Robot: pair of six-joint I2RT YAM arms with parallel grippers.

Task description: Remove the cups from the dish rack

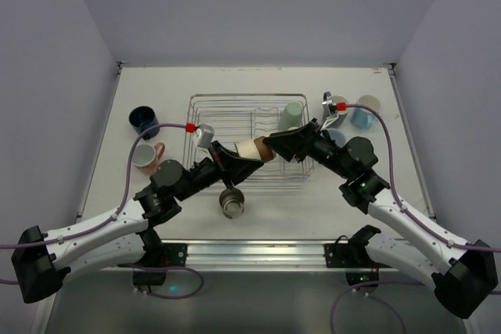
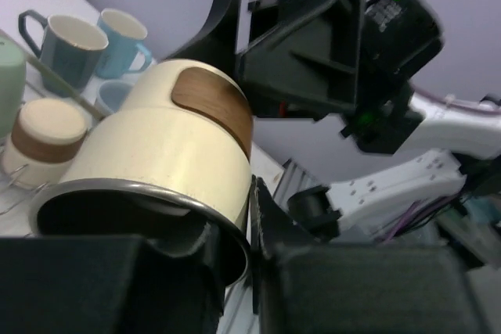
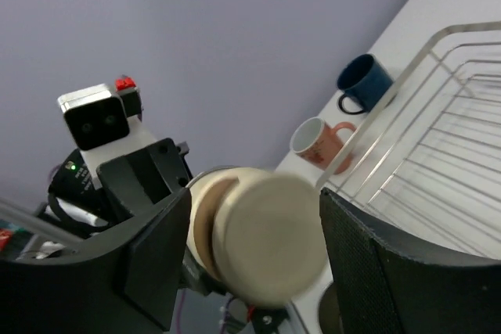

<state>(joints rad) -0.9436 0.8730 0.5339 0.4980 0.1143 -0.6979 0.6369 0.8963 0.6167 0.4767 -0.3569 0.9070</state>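
Observation:
A cream-and-brown cup (image 1: 255, 149) hangs on its side over the front of the chrome dish rack (image 1: 235, 107), caught between both arms. My left gripper (image 1: 239, 154) is shut on its rim, one finger inside the mouth and one outside (image 2: 252, 217). My right gripper (image 1: 277, 146) is closed across the cup's base end (image 3: 266, 244), a finger (image 3: 153, 260) on each side (image 3: 254, 248). A mint cup (image 1: 293, 113) and a second cream-and-brown cup (image 2: 43, 142) stand in the rack.
On the table left of the rack are a navy mug (image 1: 143, 120) and a pink mug (image 1: 146, 157). A metal cup (image 1: 232, 202) stands before the rack. Right of it are a light blue mug (image 1: 362, 117) and further cups (image 1: 335, 107).

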